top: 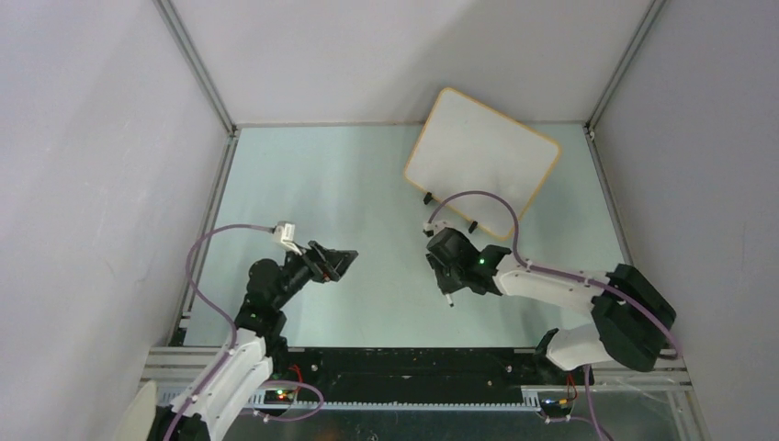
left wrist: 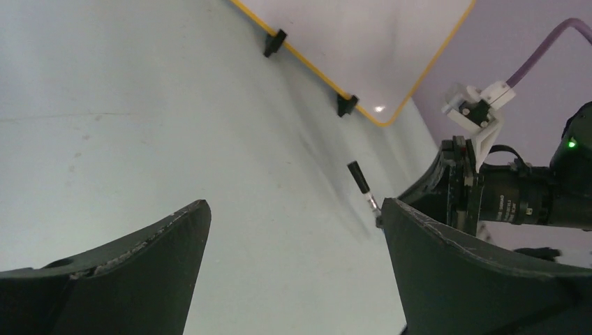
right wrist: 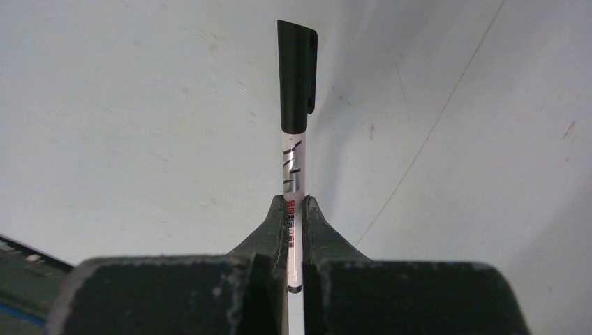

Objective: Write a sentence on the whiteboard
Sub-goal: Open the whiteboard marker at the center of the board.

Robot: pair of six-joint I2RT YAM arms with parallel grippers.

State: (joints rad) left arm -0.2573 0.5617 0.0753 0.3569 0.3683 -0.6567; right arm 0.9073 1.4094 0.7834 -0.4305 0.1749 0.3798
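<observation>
Pale tabletop [top: 367, 184]: right gripper [right wrist: 294, 204] clenched on marker [right wrist: 292, 171]; left gripper [left wrist: 294, 206] spread, empty. Risk: cap [right wrist: 296, 70] blocks ink on whiteboard [top: 482, 152], upper right.

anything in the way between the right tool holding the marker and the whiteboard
Nothing visible lies on the table between the right tool and the whiteboard. The marker it grips has its black cap on, covering the tip.

White-black arms [top: 551, 285], purple cables [left wrist: 537, 54], black left claw [left wrist: 294, 208]
</observation>
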